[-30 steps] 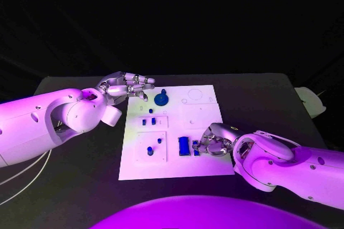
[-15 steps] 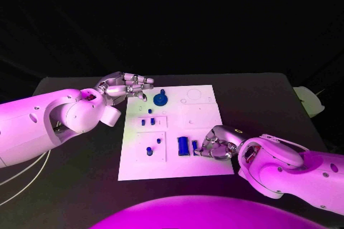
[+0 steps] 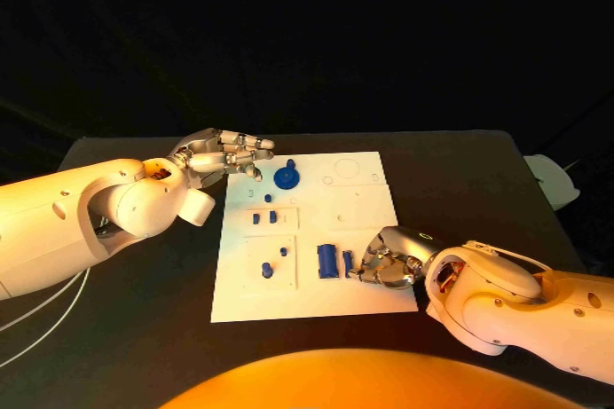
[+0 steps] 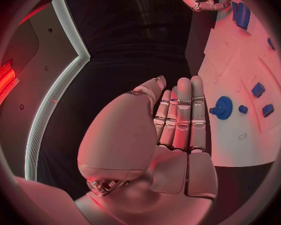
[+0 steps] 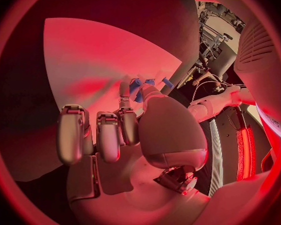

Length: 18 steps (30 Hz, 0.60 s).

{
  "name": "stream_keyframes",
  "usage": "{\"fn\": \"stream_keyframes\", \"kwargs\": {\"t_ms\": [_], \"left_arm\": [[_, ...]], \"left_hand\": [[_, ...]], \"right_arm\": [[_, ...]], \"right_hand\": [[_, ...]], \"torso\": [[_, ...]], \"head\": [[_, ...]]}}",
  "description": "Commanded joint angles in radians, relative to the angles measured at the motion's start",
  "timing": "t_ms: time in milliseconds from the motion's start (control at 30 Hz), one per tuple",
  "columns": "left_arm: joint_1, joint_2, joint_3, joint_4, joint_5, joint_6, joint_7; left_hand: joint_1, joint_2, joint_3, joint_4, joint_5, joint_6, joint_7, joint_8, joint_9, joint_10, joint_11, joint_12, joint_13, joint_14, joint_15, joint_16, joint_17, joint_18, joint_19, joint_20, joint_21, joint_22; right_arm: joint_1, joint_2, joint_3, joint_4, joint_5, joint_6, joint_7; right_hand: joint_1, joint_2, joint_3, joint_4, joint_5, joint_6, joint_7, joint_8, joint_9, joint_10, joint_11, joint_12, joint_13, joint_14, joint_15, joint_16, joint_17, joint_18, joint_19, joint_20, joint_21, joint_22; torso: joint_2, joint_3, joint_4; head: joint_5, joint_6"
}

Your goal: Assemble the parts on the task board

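Note:
The white task board (image 3: 365,289) lies in the middle of the table. A blue gear (image 3: 288,176) (image 4: 223,107) sits near its far left corner, with several small blue parts (image 3: 265,217) nearer along the left side. A blue block (image 3: 327,260) and a narrow blue piece (image 3: 347,263) lie side by side near the front. My right hand (image 3: 384,258) (image 5: 134,135) has curled fingers, its fingertips against the narrow piece; whether it pinches it is hidden. My left hand (image 3: 224,152) (image 4: 159,140) hovers by the board's far left corner, holding nothing, fingers stretched side by side.
A pale object (image 3: 550,180) sits past the table's right edge. White cables (image 3: 38,316) hang off the left side. Bare black table (image 3: 474,187) surrounds the board.
My right hand has slid slightly toward the board's near edge, staying by the narrow blue piece. My left hand and the parts have not moved.

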Motion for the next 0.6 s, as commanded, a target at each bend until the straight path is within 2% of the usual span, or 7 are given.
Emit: {"fn": "stream_keyframes", "kwargs": {"t_ms": [33, 300, 600], "left_arm": [[0.001, 0.001, 0.0, 0.001, 0.003, 0.018, 0.006], [0.001, 0.001, 0.0, 0.001, 0.003, 0.018, 0.006], [0.001, 0.002, 0.0, 0.001, 0.003, 0.019, 0.006]], "left_hand": [[-0.008, 0.001, -0.001, -0.005, 0.0, -0.007, 0.0, 0.005, 0.0, -0.008, 0.0, 0.007, 0.001, -0.003, 0.004, -0.006, -0.001, 0.013, -0.003, 0.004, -0.003, -0.001], [-0.008, 0.001, -0.001, -0.005, 0.0, -0.007, 0.0, 0.005, 0.0, -0.008, 0.0, 0.007, 0.001, -0.003, 0.004, -0.006, -0.001, 0.013, -0.003, 0.004, -0.003, -0.001], [-0.008, 0.001, -0.001, -0.005, 0.0, -0.007, 0.0, 0.005, 0.0, -0.008, 0.0, 0.007, 0.001, -0.003, 0.004, -0.006, -0.001, 0.013, -0.003, 0.004, -0.003, -0.001]], "right_arm": [[-0.002, 0.006, 0.0, -0.006, -0.012, 0.012, 0.003], [-0.002, 0.025, 0.0, -0.029, -0.023, -0.001, -0.006], [-0.003, 0.043, 0.0, -0.051, -0.029, 0.02, -0.008]], "right_hand": [[0.008, 0.002, -0.008, 0.0, -0.003, 0.003, 0.0, 0.003, 0.002, 0.022, 0.003, -0.003, 0.134, 0.088, -0.007, 0.007, 0.193, -0.008, 0.043, -0.008, 0.003, 0.214], [0.01, 0.011, -0.01, 0.003, -0.005, 0.005, 0.0, 0.006, 0.003, 0.023, 0.002, 0.0, 0.136, 0.088, -0.007, 0.007, 0.195, -0.008, 0.044, -0.009, 0.005, 0.215], [0.042, 0.015, -0.017, -0.011, -0.012, 0.003, -0.003, 0.008, 0.007, 0.023, 0.0, -0.002, 0.136, 0.088, -0.01, 0.007, 0.194, -0.008, 0.043, -0.01, 0.003, 0.215]], "torso": [[0.001, 0.0006, 0.0003], [0.0, 0.0004, -0.0003], [0.0, 0.0001, 0.0003]], "head": [[-0.001, 0.0], [0.0, 0.0], [-0.002, 0.0]]}}
